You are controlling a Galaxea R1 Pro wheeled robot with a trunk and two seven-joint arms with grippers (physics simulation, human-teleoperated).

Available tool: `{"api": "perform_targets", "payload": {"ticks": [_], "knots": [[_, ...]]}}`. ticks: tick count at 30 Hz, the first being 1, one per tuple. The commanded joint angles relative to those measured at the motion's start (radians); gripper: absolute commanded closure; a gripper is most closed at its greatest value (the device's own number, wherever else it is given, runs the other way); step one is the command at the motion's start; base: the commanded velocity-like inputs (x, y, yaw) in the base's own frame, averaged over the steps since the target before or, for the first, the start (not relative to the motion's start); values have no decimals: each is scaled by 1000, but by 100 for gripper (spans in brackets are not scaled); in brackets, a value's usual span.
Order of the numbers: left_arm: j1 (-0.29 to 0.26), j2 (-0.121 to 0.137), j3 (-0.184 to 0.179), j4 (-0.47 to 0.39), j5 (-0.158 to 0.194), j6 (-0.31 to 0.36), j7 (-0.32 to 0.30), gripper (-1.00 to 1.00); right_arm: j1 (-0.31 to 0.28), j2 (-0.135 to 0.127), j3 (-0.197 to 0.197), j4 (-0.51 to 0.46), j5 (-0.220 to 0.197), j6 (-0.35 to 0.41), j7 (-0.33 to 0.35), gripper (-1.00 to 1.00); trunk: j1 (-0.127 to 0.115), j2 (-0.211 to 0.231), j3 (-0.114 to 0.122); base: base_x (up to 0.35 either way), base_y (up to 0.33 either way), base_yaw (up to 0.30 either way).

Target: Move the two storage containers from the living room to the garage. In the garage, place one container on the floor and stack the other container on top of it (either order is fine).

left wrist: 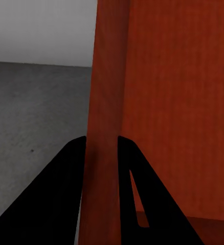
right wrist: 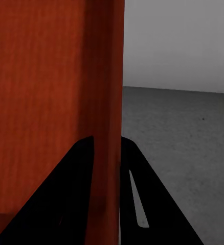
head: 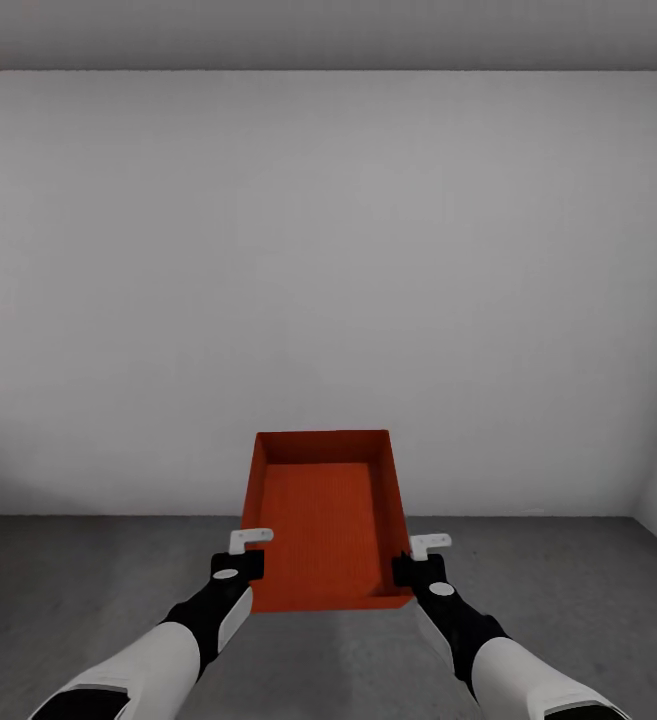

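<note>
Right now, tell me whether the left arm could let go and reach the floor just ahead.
Probably not freely. The left gripper is clamped on the bin, sharing its weight with the right gripper. The concrete floor ahead looks open, but releasing would likely tip the bin.

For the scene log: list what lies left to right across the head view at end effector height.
Left end effector → orange-red storage container → right end effector, all above the grey concrete floor, with the white wall behind.

Matt orange-red container (head: 323, 520) with finely ribbed base, rough speckled concrete floor (head: 568, 590), smooth white wall (head: 328, 280)
</note>
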Motion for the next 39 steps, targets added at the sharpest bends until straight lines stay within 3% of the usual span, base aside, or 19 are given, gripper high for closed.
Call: {"api": "perform_targets", "payload": {"ticks": [1, 21, 27, 28, 31, 33, 39], "knots": [[-1, 48, 78, -30, -17, -15, 10, 100, -1, -1, -27, 3, -5, -3, -8, 100, 0, -1, -2, 7, 0, -1], [-1, 49, 78, -30, -17, -15, 10, 100, -1, 2, -27, 3, -5, -3, -8, 100, 0, -1, -2, 285, 0, 0], [-1, 49, 78, -30, -17, -15, 10, 100, -1, 2, -27, 3, -5, -4, -8, 100, 0, -1, -2, 44, 0, 0], [-1, 8, -3, -15, 8, 3, 10, 100, -1, 0, -4, 3, -5, -4, -9, 100, 0, -1, -2, 0, 0, 0], [-1, 18, -56, -16, 55, -5, 9, 100, -1, 4, -2, 1, 2, -4, -9, 100, 0, -1, -2, 0, 0, 0], [-1, 13, -79, -16, 79, -4, 10, 100, -1, 5, -7, 1, 8, -4, -10, 100, 0, -1, -2, 0, 0, 0], [-1, 9, -81, 0, 90, -18, 9, 100, -1, 5, -5, 0, 25, -4, -11, 100, 0, -1, -2, 0, 0, 0]]}}
